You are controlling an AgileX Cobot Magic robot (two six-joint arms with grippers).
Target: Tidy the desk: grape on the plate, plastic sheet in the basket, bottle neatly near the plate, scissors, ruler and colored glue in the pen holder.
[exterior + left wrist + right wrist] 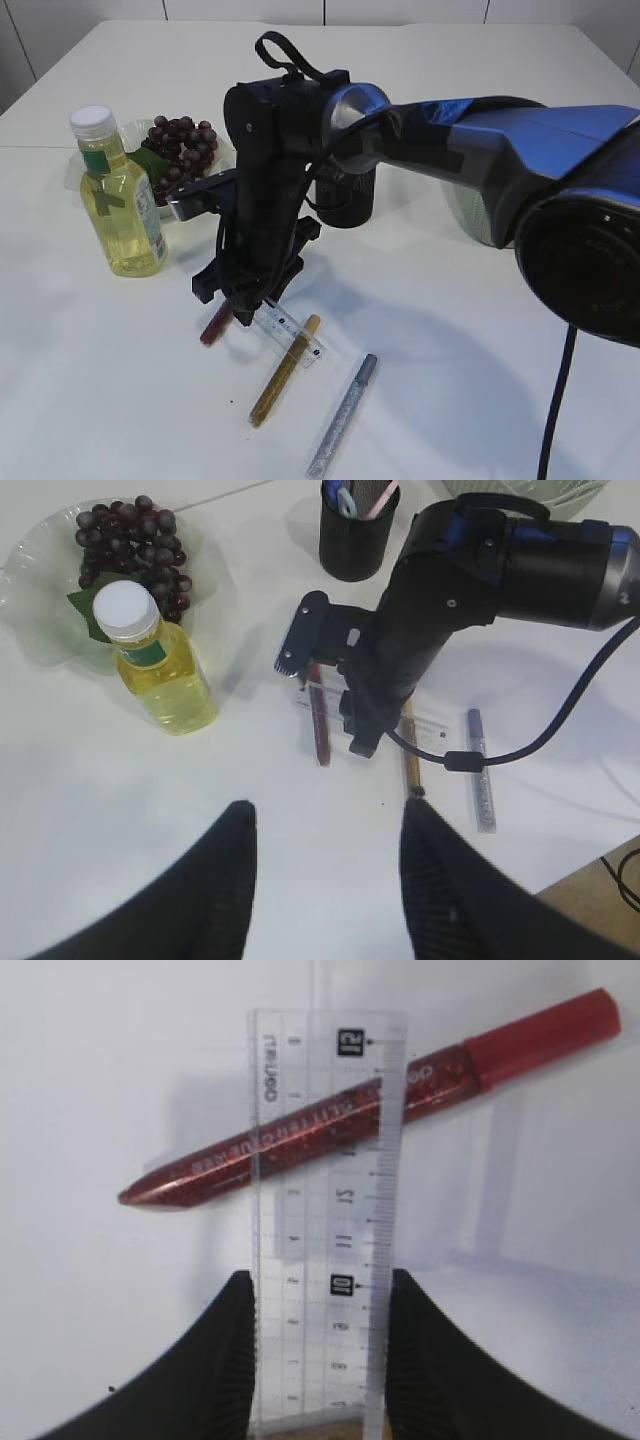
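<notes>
— Where's the right arm (pixel 480 140)?

— It reaches in from three o'clock across the middle, wrist bent straight down. The right gripper (pixel 318 1360) has its jaws parted, one finger (pixel 215 1370) at seven o'clock of its own view, the other at five — a clear strip stands between them, though contact isn't certain.

— And the left?

— The left gripper (pixel 325 880) hangs high, fingers (pixel 215 900) partly open and holding nothing.
</notes>
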